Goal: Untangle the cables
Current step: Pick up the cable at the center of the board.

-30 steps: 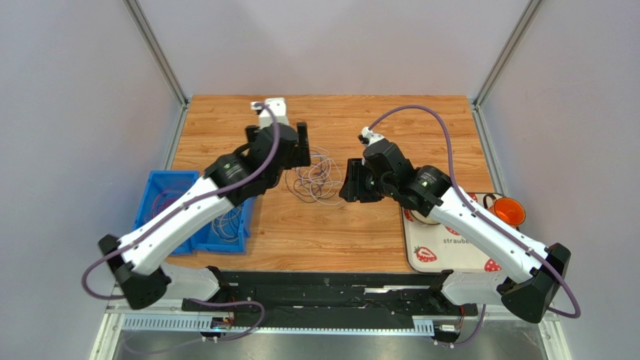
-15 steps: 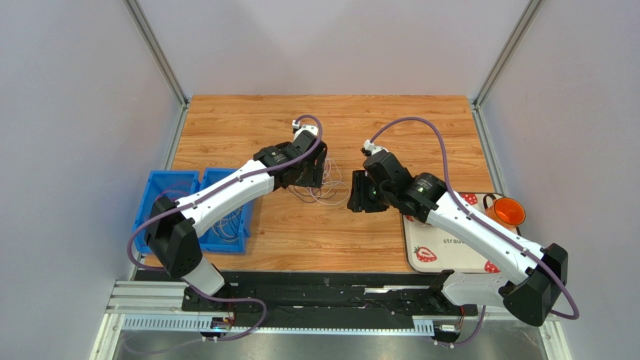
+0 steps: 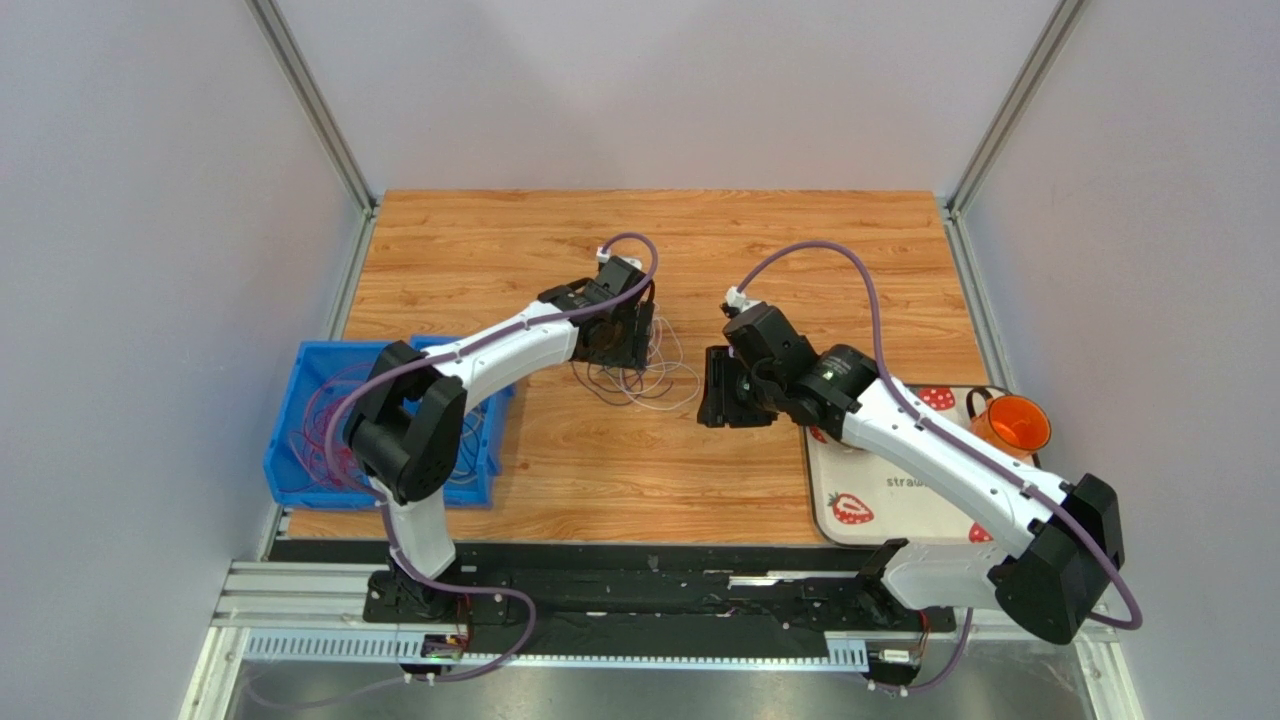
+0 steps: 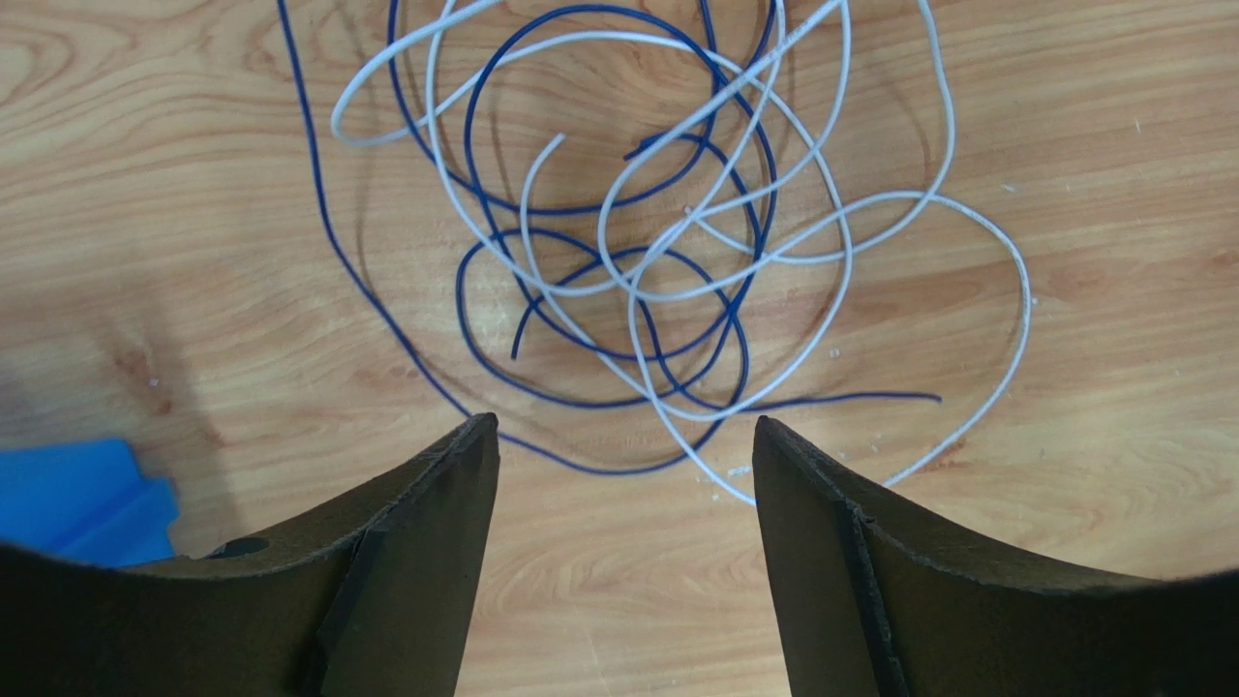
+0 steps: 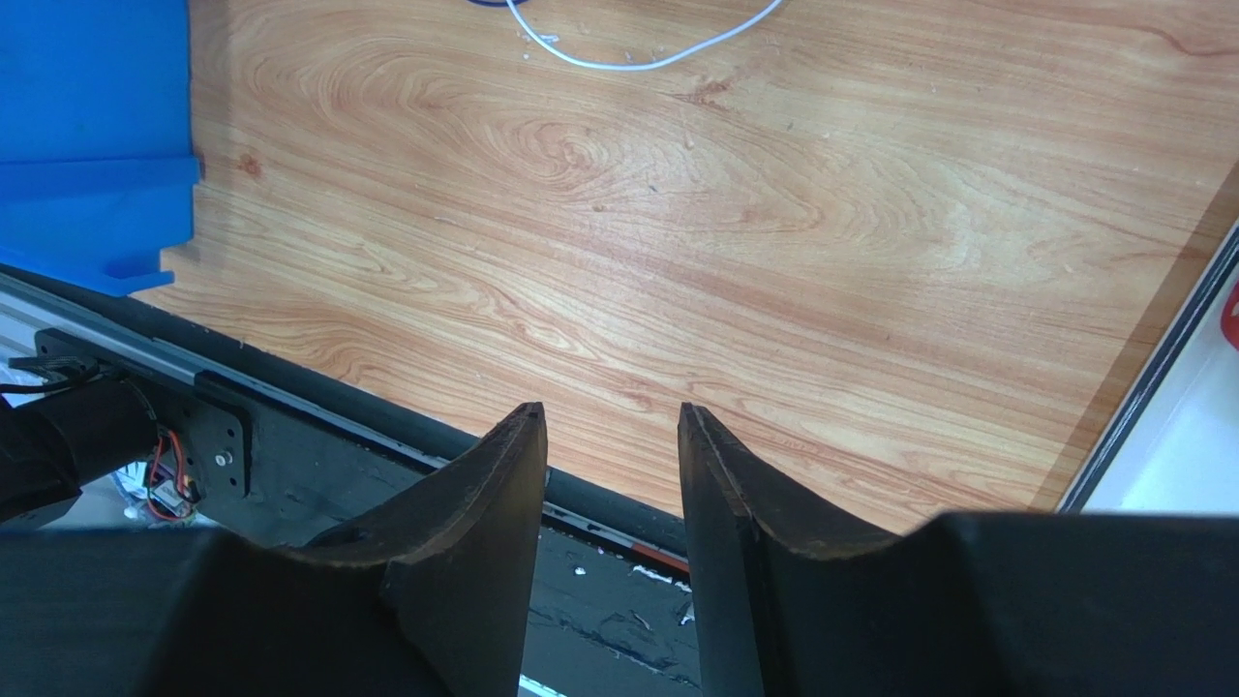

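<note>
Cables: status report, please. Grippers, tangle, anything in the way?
Left gripper open, empty, at the tangle. Right gripper open, empty, beside it. White and dark blue cables intertwined on table. Nothing blocking.

Legible text, top view: one item | Carrier: white mat (image 3: 887,521) printed with red strawberries, at the right edge of the table (image 3: 676,465) toward the near-right corner | Reading: small dark lowercase letters, "straw…" | Remainder: covered by the right arm (image 3: 939,450) | Wrist views: no legible text.
</note>
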